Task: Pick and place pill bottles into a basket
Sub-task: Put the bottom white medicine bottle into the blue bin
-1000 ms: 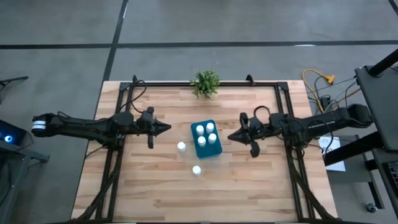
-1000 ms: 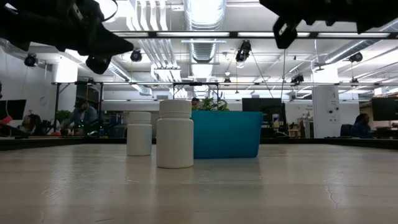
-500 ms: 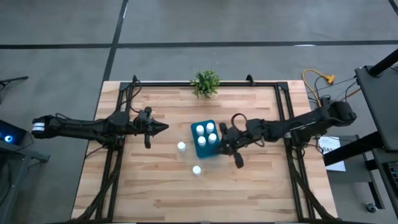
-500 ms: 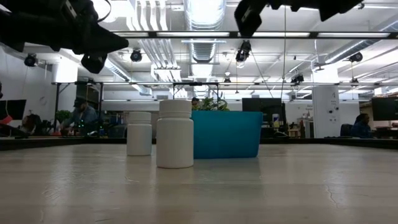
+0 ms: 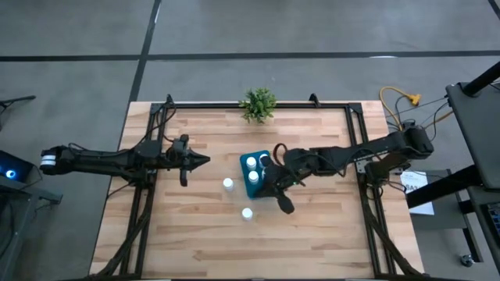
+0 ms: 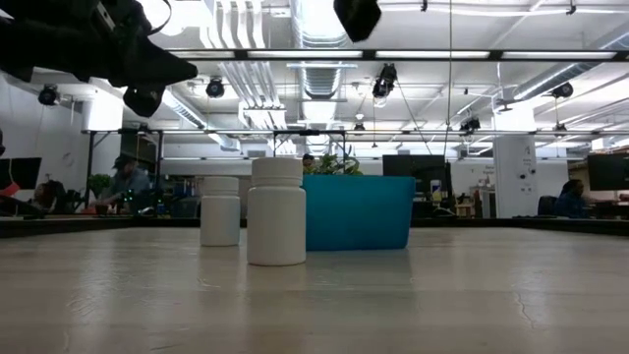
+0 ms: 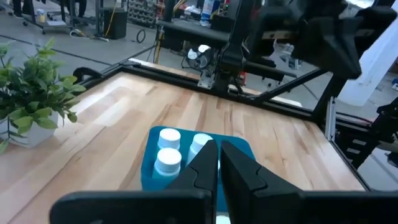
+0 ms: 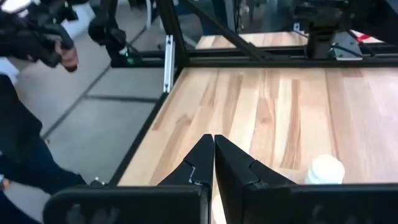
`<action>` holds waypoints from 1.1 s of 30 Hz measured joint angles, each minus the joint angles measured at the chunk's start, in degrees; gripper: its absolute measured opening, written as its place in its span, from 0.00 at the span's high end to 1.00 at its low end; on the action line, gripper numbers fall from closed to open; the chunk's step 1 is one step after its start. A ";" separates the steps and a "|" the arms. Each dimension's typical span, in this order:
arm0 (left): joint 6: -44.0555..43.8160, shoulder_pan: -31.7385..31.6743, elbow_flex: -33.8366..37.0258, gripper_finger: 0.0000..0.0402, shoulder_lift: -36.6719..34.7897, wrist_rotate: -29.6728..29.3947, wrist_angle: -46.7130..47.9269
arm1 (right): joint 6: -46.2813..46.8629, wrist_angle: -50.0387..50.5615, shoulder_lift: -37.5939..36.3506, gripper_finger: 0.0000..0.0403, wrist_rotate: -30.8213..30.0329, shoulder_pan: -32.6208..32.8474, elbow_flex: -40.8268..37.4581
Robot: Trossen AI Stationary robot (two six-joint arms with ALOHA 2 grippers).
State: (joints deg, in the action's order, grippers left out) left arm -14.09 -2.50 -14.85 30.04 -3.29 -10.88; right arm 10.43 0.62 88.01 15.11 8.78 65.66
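Closest to the counter's front edge there's one loose pill bottle (image 5: 247,213) standing upright, cap up, with a second loose bottle (image 5: 227,184) a bit further back and toward the left edge, just beside the basket (image 5: 251,186). No readable writing on either, they look plain white from the low camera. The teal basket sits around the middle of the counter, long axis running roughly front to back, slightly skewed. At least three bottles in the basket (image 5: 251,162) are visible, all upright; the right arm covers part of it. The right gripper (image 5: 267,178) hangs right over the basket's right side, jaws pressed together and holding nothing. The left gripper (image 5: 205,160) hovers off to the left of the basket, jaws also together and empty. Back at the far edge sits a small potted plant (image 5: 258,104), well clear of everything.
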 joint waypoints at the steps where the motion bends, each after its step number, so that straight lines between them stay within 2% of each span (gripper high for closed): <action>1: 0.00 0.00 -0.02 1.00 -0.03 0.02 -0.12 | -0.79 2.11 0.69 0.98 0.00 0.00 2.00; 11: 1.41 0.00 0.00 1.00 -1.43 0.09 1.25 | -6.08 26.77 8.15 0.98 -0.02 -0.03 20.50; 17: 1.40 0.00 -0.02 1.00 -1.36 0.22 1.64 | -8.26 36.01 11.63 0.98 -0.05 -0.41 27.99; 25: 1.38 0.02 0.00 1.00 -1.31 0.26 2.93 | -9.98 41.30 15.97 0.98 -0.07 -0.42 34.23; 33: 1.36 0.02 0.00 1.00 -1.38 0.33 3.02 | -10.41 44.68 17.03 0.98 -0.02 -0.43 36.29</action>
State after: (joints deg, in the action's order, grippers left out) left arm -12.73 -2.48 -14.85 28.67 -2.96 -7.86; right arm 0.02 45.30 105.04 15.09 8.35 101.95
